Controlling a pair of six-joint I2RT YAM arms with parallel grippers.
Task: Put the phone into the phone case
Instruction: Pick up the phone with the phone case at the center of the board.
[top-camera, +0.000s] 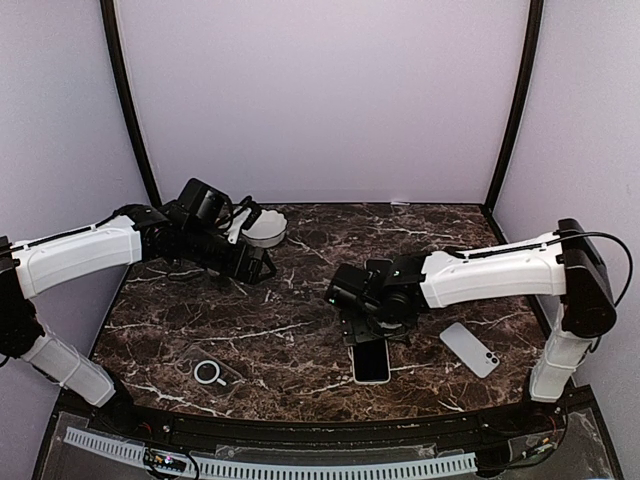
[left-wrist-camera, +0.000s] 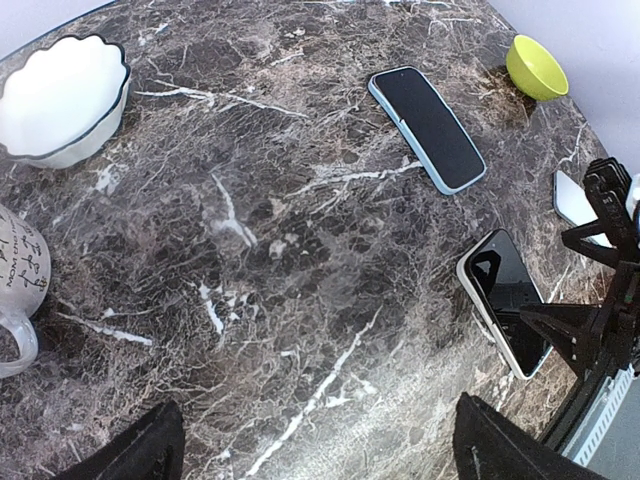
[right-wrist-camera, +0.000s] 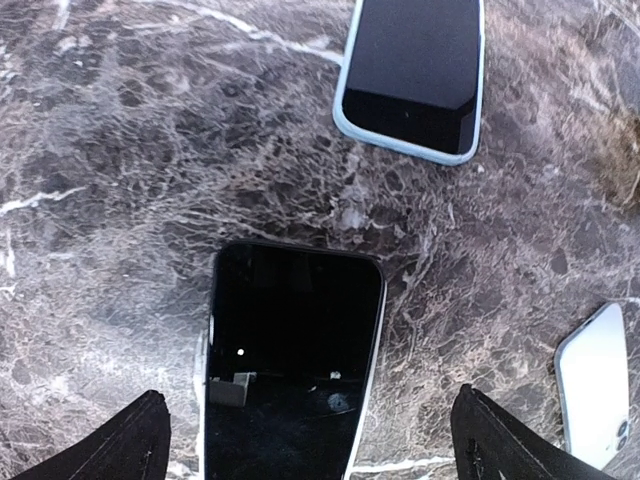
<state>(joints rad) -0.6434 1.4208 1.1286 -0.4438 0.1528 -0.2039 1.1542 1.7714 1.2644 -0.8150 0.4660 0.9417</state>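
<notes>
We see the phone lying screen-up on the marble bench, near the front edge, right of centre. The right hand hovers over its far end, fingers apart, gripping nothing. The clear phone case (a ring on its back) lies well to the left. The left hand, beside a white bowl, is likewise spread and empty.

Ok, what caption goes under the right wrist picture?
Open right gripper poised over a dark-screened phone on the marble table, a blue-cased phone beyond.
</notes>
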